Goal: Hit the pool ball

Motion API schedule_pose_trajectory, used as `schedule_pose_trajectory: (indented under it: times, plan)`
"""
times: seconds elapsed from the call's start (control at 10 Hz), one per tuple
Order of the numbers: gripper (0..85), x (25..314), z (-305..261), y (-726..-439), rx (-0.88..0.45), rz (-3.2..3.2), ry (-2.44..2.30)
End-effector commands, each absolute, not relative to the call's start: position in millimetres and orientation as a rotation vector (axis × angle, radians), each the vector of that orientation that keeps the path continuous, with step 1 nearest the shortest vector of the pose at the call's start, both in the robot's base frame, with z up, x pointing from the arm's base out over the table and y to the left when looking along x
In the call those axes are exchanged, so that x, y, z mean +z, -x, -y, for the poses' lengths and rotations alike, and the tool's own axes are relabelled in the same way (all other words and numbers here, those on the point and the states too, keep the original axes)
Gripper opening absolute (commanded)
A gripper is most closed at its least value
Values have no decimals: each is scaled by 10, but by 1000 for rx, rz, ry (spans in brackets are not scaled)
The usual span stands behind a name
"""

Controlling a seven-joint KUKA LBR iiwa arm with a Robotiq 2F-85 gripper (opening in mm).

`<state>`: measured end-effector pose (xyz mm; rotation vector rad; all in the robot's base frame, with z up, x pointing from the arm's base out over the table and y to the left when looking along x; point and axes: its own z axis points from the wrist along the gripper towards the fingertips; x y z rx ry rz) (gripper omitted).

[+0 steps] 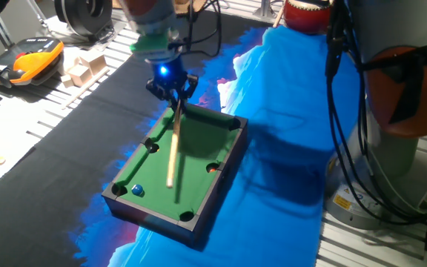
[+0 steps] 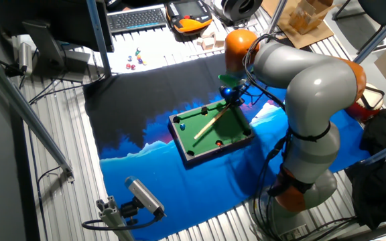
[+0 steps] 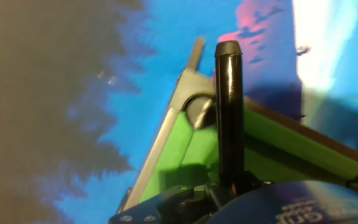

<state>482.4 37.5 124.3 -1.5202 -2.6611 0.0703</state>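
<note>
From one fixed view, we see the gripper (image 1: 173,92) clamped on the cue stick (image 1: 173,148), with the pool ball (image 1: 137,190) by the near corner pocket of the miniature pool table (image 1: 221,178). From the other fixed view, the cue (image 2: 210,123) slants across the felt. In the hand view, we see the cue's dark butt (image 3: 229,112). We judge the ball light, hard and slick: strike it centrally, don't grasp it.

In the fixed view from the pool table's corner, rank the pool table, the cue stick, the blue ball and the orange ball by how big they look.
Largest to smallest:
1. pool table
2. cue stick, held in the claw
3. blue ball
4. orange ball, partly hidden in a pocket, so its place behind the blue ball is unsure.
</note>
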Motion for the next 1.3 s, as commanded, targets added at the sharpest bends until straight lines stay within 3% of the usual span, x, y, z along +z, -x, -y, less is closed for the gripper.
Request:
schedule_pose_trajectory:
  times: [0.0,0.3,0.7,1.0,1.2]
  plan:
    - [0,1209,-416,-4831,73,2665,1517]
    - [0,1106,-525,-4851,172,2702,1464]
    - [0,1072,-543,-4883,123,2774,1295]
    - [0,1001,-611,-4914,215,2846,1152]
    - [0,984,-616,-4934,151,2859,1083]
